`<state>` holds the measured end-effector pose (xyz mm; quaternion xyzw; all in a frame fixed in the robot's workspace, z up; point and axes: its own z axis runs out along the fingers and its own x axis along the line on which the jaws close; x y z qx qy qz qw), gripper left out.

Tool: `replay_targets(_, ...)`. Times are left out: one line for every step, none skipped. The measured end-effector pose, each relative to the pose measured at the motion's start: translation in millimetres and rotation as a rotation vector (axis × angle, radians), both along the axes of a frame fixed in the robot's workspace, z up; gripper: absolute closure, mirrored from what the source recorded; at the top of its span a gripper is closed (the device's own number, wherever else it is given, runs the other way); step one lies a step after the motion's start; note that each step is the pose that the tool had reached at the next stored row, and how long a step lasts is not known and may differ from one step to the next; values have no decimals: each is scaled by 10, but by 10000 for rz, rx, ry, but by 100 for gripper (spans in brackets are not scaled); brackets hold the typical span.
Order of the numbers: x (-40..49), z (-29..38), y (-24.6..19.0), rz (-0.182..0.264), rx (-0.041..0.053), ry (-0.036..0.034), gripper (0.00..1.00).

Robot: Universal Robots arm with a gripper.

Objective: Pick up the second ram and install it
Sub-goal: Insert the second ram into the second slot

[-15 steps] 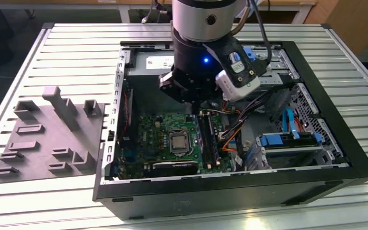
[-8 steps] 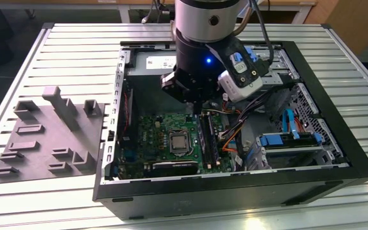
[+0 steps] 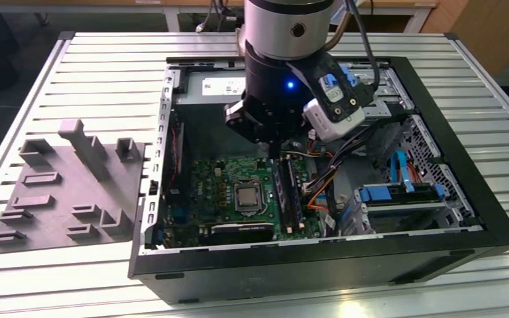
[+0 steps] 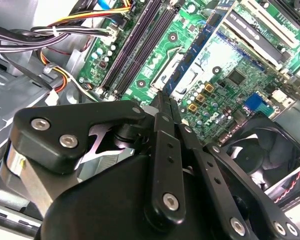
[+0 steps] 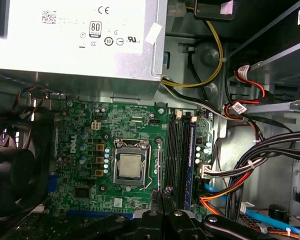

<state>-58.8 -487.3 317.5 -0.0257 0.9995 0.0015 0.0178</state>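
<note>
Slatted aluminium desk [image 3: 104, 59] with an open black PC case [image 3: 325, 265] lying on it. Tool [image 4: 162, 97] is inside the case, hanging over the green motherboard [image 5: 80, 130].

Tool is closed: fingers [image 4: 169, 150] are pinched together, with a long blue memory stick held at the tips, edge-on in the first wrist view. That stick is the second ram.

In the exterior view the tool lines up with the power-supply end of the memory slots [image 3: 288, 192]. In the first wrist view it shows just beside the slots' other end, on the CPU socket [image 5: 129, 167] side. The slots run side by side, black ones next to a blue one, between the socket and the cable bundle [image 5: 260, 155]. Can't tell whether any slot is populated.

A white wrist camera [image 3: 334, 109] hangs off the arm [image 3: 285, 40], and a blue light is lit on the arm.

Further out:
- Power supply [image 5: 90, 35] sits beyond the board.
- Case fan [image 5: 12, 175] is at the board's edge.
- Blue-tabbed drive bays [image 3: 396, 195] are at the exterior view's right.
- Grey fixture plate [image 3: 69, 192] with upright posts lies on the desk at the exterior view's left, just beside the case.
</note>
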Motion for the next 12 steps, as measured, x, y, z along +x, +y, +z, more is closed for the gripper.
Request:
replay_targets(4, -1, 0, -1, 0, 0, 89)
replay_targets(8, -2, 0, -1, 0, 0, 89)
replay_targets(11, -3, 0, -1, 0, 0, 89)
replay_targets(14, -3, 0, -1, 0, 0, 89)
replay_targets(16, -4, 0, -2, 1, 0, 89)
replay_targets(20, -5, 0, -1, 0, 0, 89)
replay_targets(23, -6, 0, 0, 1, -1, 89)
replay_targets(26, -7, 0, -1, 0, 0, 89)
replay_targets(28, -8, 0, -1, -1, 0, 89)
replay_targets(30, -10, 0, -1, -1, 0, 89)
replay_targets(33, -11, 0, -1, -1, 0, 89)
replay_targets(36, -14, 0, 0, 0, 0, 89)
